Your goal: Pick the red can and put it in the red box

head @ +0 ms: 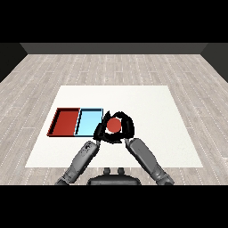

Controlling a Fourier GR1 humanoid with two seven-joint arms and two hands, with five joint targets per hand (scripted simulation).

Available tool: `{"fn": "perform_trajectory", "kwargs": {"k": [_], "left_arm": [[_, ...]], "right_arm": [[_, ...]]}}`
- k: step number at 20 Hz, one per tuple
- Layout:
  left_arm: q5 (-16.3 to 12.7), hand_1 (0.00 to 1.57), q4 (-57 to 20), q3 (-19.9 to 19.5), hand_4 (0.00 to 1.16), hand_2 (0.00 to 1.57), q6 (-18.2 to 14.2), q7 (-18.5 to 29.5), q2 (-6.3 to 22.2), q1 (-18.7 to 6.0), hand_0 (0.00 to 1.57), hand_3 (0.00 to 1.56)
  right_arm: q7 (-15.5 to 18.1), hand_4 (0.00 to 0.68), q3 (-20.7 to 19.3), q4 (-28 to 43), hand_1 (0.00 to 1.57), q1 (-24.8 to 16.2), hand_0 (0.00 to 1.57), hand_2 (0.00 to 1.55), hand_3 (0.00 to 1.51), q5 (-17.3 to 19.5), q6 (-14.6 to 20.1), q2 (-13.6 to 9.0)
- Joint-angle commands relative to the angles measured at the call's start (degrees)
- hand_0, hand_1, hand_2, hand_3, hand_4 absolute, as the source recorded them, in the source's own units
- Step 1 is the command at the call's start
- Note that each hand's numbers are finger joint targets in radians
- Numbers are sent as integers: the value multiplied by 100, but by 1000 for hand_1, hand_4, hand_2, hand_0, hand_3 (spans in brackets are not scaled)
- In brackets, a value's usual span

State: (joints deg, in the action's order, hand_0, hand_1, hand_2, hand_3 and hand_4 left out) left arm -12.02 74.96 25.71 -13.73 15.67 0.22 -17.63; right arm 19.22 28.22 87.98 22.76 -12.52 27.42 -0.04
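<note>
Two hands — right hand [126,126] curling round the red can [115,125], left hand [99,130] fingers unclear — a light, rigid, smooth-sided can, probably best gripped mid-body.

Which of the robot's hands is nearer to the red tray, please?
Left. The left hand sits by the light blue tray's near right corner; the right hand, curled round the red can, lies farther from the red tray.

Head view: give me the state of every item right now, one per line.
red can: upright, off the trays, right of the light blue one, right hand curled round it.
right hand: open around the can.
left hand: beside the can, grip unclear.
red tray: holds nothing.
light blue tray: holds nothing.
</note>
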Motion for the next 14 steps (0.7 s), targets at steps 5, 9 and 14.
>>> {"fn": "perform_trajectory", "kwargs": {"k": [5, 9, 14], "left_arm": [[-236, 0, 6, 552, 0, 0, -286, 269, -22, 47, 0, 0], [-969, 0, -956, 717, 0, 0, -407, 710, -22, -559, 0, 0], [-1425, 1447, -618, 519, 1113, 1478, -1439, 531, -22, -481, 1447, 1424]], "right_arm": [[163, 648, 305, -52, 1522, -69, 1522, 1453, 1406, -118, 172, 3], [-119, 639, 38, 92, 1510, -18, 1510, 1461, 1406, 20, -110, 3], [-260, 654, 255, -445, 1560, 906, 1560, 1467, 1397, -282, 512, 3]]}}
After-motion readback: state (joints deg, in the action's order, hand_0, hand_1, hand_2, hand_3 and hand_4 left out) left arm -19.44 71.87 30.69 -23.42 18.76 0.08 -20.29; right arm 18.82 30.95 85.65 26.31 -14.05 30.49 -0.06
